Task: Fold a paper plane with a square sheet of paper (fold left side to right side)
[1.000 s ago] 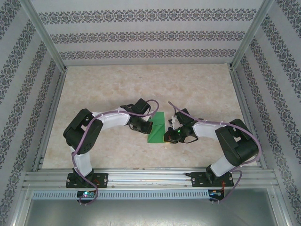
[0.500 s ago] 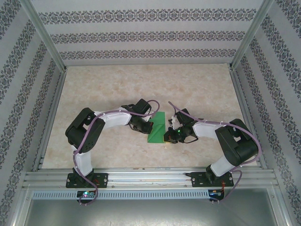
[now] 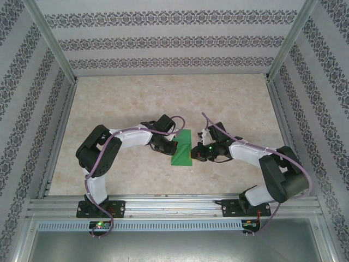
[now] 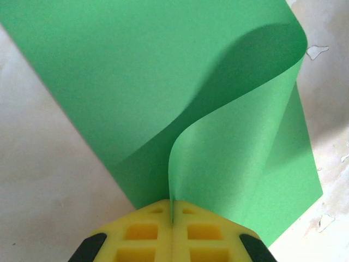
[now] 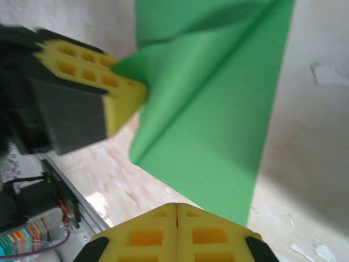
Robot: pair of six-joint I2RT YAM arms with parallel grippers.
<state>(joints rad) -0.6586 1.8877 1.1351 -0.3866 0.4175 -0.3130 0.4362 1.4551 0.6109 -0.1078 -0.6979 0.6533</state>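
Note:
The square sheet of paper [image 3: 182, 148] is bright green and lies mid-table, its left side lifted and curled over toward the right. My left gripper [image 3: 171, 145] is shut on that raised edge; in the left wrist view the paper [image 4: 163, 82] rises in a curve straight out of the closed yellow tips [image 4: 172, 203]. My right gripper [image 3: 195, 152] sits at the sheet's right side, shut with nothing between its fingers. In the right wrist view its tips [image 5: 177, 206] sit just off the paper's [image 5: 218, 125] edge, facing the left gripper's yellow fingers [image 5: 122, 93].
The marble-patterned table [image 3: 136, 103] is walled by patterned panels on three sides, with an aluminium rail [image 3: 174, 206] along the near edge. Both arms bend inward and meet at the paper.
The right gripper has shifted slightly away from the near edge along the paper's right side, and its elbow has swung out to the right. The left gripper keeps hold of the lifted edge.

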